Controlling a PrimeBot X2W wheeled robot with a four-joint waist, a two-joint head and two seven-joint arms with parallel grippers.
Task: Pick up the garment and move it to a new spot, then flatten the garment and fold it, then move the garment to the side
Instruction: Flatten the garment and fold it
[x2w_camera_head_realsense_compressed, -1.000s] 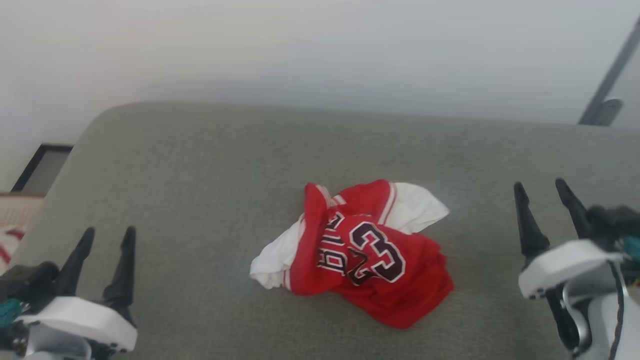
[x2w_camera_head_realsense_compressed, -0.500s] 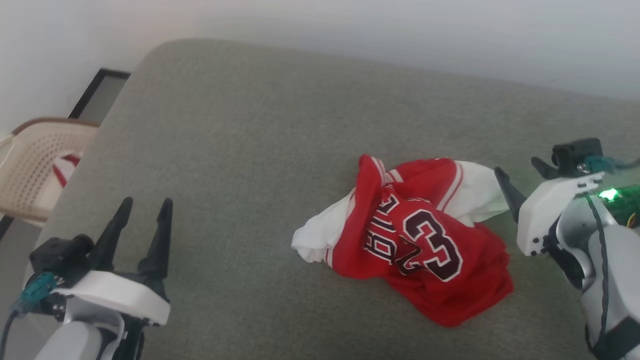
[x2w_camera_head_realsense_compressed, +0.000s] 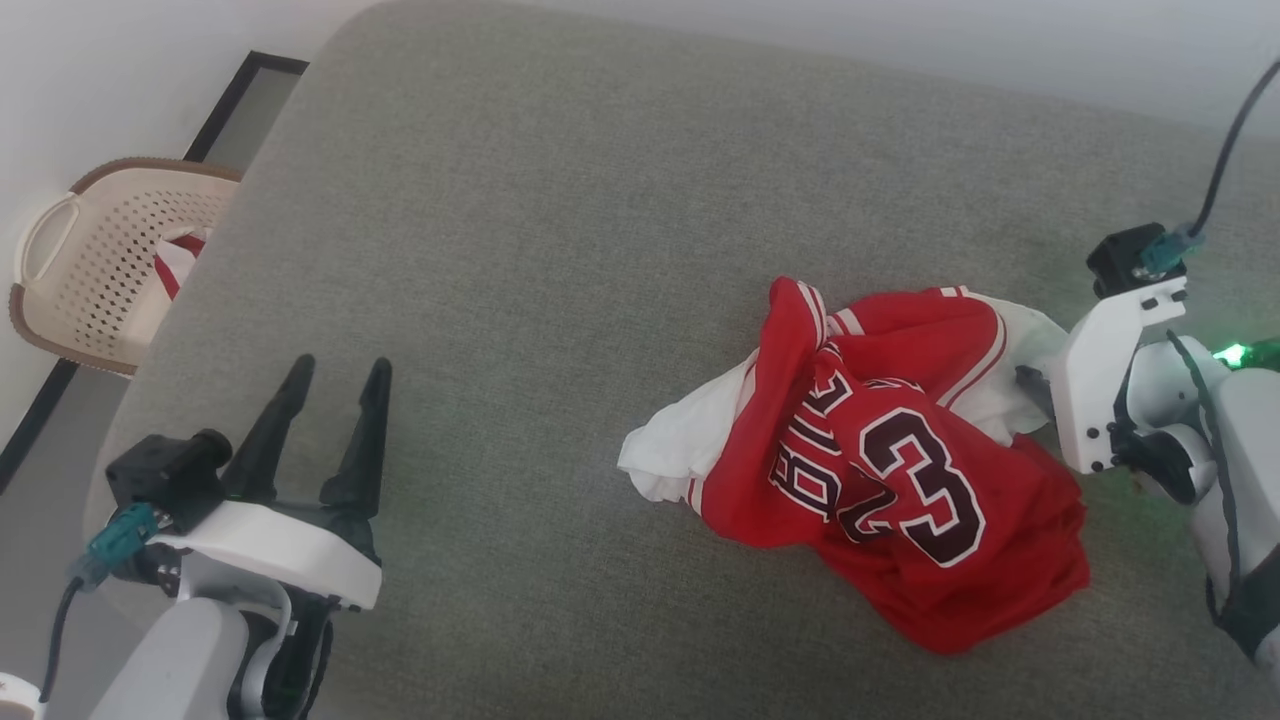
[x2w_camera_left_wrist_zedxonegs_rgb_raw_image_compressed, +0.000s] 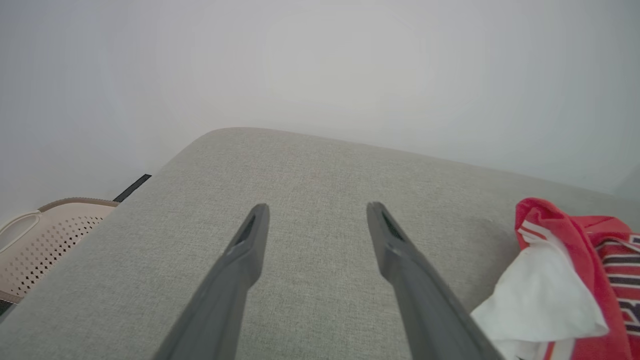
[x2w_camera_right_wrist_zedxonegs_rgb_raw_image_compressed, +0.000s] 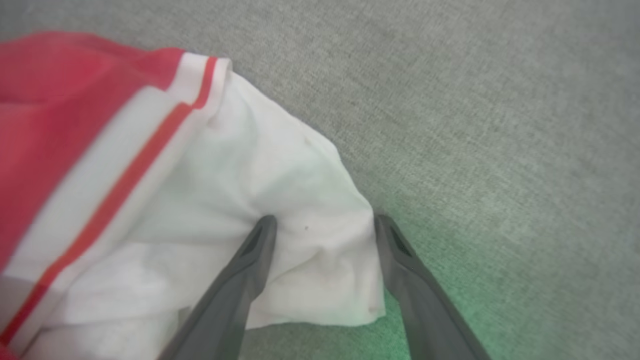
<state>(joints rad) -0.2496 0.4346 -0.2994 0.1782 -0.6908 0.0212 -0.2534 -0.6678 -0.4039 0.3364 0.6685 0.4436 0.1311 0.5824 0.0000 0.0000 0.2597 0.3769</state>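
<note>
We see the garment (x2w_camera_head_realsense_compressed: 880, 480) lying crumpled on the grey-green cushion (x2w_camera_head_realsense_compressed: 560, 200), toward its right side, red body up with the number 23 showing and a white sleeve sticking out at each end. Our right gripper (x2w_camera_right_wrist_zedxonegs_rgb_raw_image_compressed: 325, 220) is down at the far-right sleeve; its jaws stand wide, one finger pressing on the white cloth and the other at the sleeve's edge against the cushion, not closed on anything. Our left gripper (x2w_camera_head_realsense_compressed: 341, 363) hovers over bare cushion, well apart from the garment, its jaws also spread wide and holding nothing. Off the cushion's left edge sits a beige perforated basket (x2w_camera_head_realsense_compressed: 90, 270) with a handle slot; inside it we make out a white cloth with red stripes (x2w_camera_head_realsense_compressed: 175, 262), mostly hidden by the cushion's edge.
</note>
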